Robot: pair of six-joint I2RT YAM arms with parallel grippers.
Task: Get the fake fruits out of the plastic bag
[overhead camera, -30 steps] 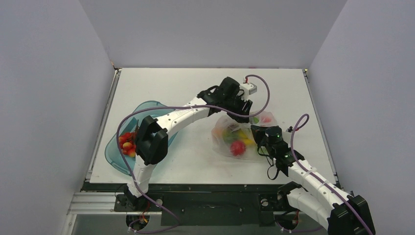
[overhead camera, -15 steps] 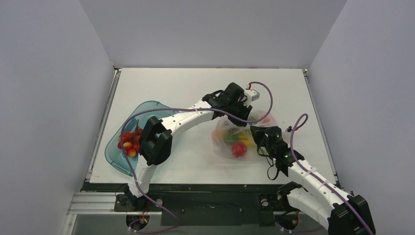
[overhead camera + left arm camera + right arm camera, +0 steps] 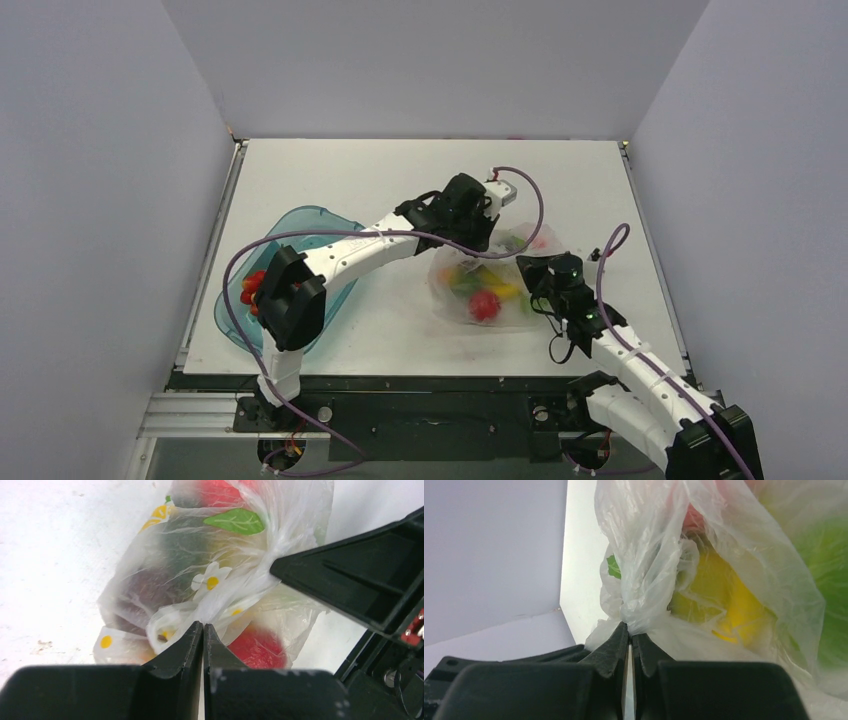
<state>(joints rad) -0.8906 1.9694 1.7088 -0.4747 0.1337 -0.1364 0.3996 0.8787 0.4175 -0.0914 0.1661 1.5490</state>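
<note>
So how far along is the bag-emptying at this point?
Early. Done: no fruit is clearly out; only a red cluster lies in the teal tray. In hand: the left pincer and right pincer are both shut on folds of the plastic bag. Left: the red fruit, yellow fruit and green fruit all lie inside it.

Lettering, brand names, numbers, signs: I can read none in any view.
Plastic bag (image 3: 165,545): printed pattern only, white daisies (image 3: 212,580) with yellow centres and a green leaf (image 3: 235,521); I find no words among them.
Table (image 3: 330,170) and tray (image 3: 300,212): I make out no label or marking from above.
</note>
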